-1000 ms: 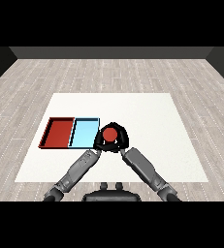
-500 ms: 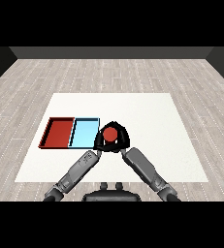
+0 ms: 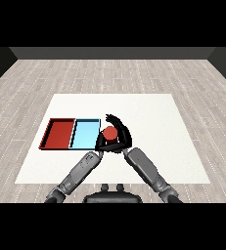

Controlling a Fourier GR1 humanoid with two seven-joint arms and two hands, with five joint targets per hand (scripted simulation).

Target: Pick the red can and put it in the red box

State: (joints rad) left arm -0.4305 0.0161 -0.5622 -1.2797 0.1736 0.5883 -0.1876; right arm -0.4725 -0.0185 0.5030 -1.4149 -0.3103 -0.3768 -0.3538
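Observation:
The red can point(image 3: 109, 133) stands just right of the light blue tray point(image 3: 84, 134), near the table's middle. My right hand point(image 3: 121, 134) is curled round the can from the right and behind, fingers arching over its far side. My left hand point(image 3: 101, 144) sits low at the can's near left side, against the blue tray's right edge; its fingers are mostly hidden by the can and the other hand. The red tray point(image 3: 59, 134) lies at the left, beside the blue tray, and holds nothing.
The white table point(image 3: 153, 122) stretches wide to the right and behind the hands. Both forearms come in from the lower edge and meet at the can.
The can has shifted slightly left and away; my right hand has opened its fingers and edged slightly right. The trays have not moved.

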